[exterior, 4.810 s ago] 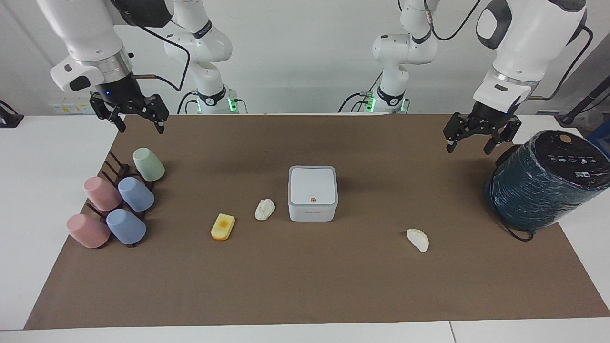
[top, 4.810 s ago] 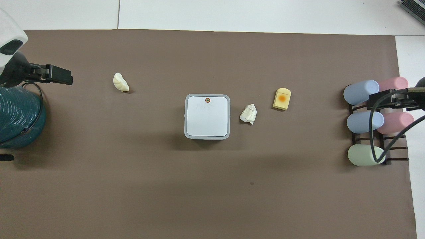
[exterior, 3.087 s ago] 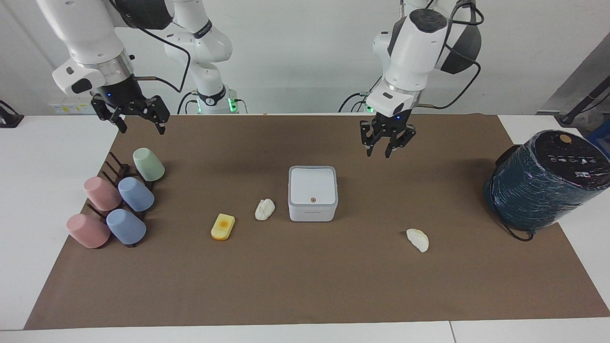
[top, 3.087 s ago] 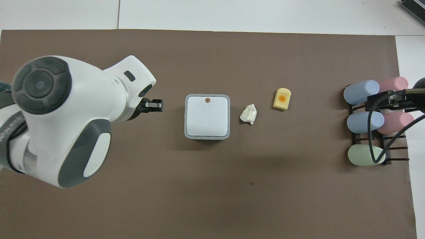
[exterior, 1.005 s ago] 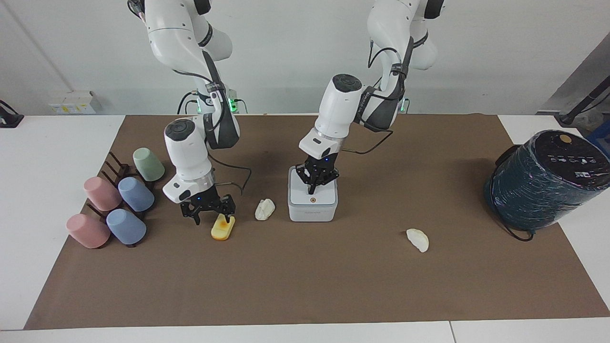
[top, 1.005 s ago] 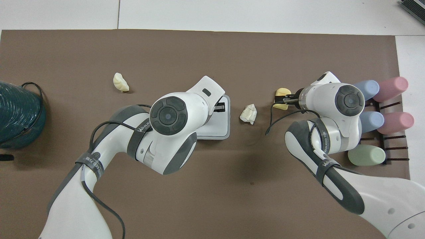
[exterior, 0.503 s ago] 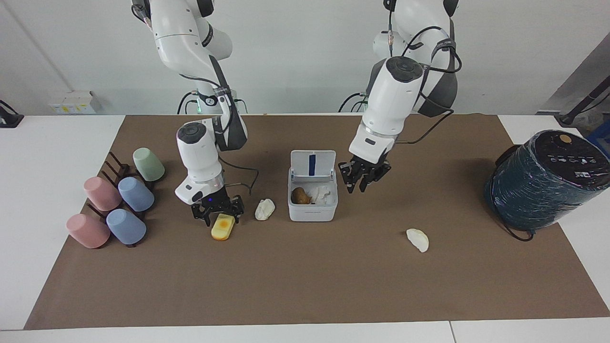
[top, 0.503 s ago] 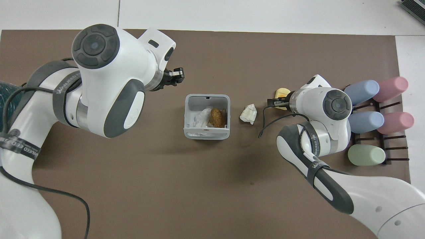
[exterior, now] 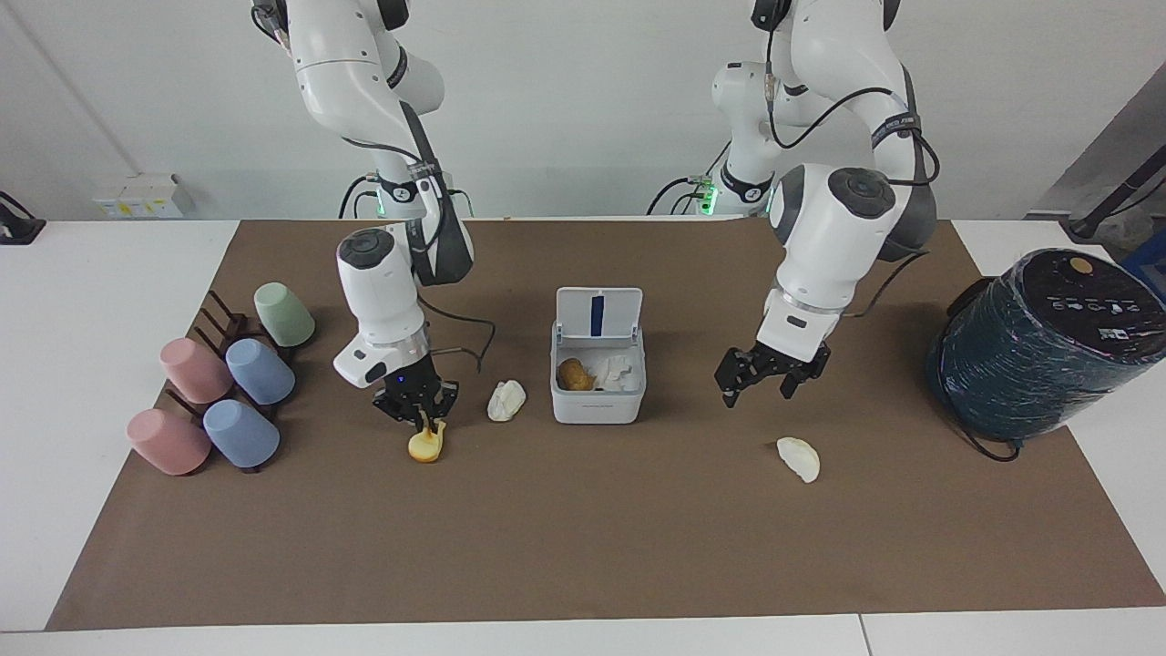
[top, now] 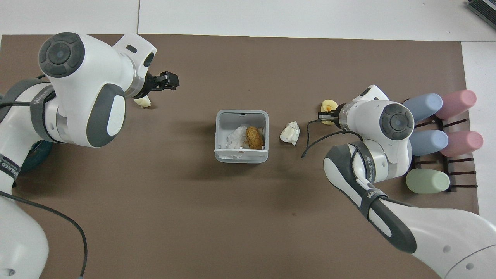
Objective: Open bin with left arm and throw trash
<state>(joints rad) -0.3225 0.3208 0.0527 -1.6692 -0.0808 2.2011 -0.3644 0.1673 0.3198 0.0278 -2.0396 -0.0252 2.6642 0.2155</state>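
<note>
In the facing view, the bin (exterior: 598, 387) was seen mid-table with its lid raised upright, a brown lump and white scraps lying inside. The right gripper (exterior: 422, 415) was pinched shut on the yellow-orange bar (exterior: 425, 444), which hung tilted on end, its lower tip at or just above the mat — contact could not be told. The bar was judged light and soft, best held across its narrow sides as here. The white wad (exterior: 506, 400) lay just beside the bin toward the right arm's end; it was judged soft and crushable. The left gripper (exterior: 761, 383) hovered with fingers spread and nothing held, over bare mat near the cream slice (exterior: 799, 458) — a curved, probably slippery piece, best taken across its thin width. In the overhead view, the open bin (top: 241, 156) was shown again, the wad (top: 290, 133) beside it, the bar (top: 329, 105) at the right gripper (top: 322, 115), and the left gripper (top: 169, 80) spread open, the slice (top: 143, 102) half hidden under that arm.
</note>
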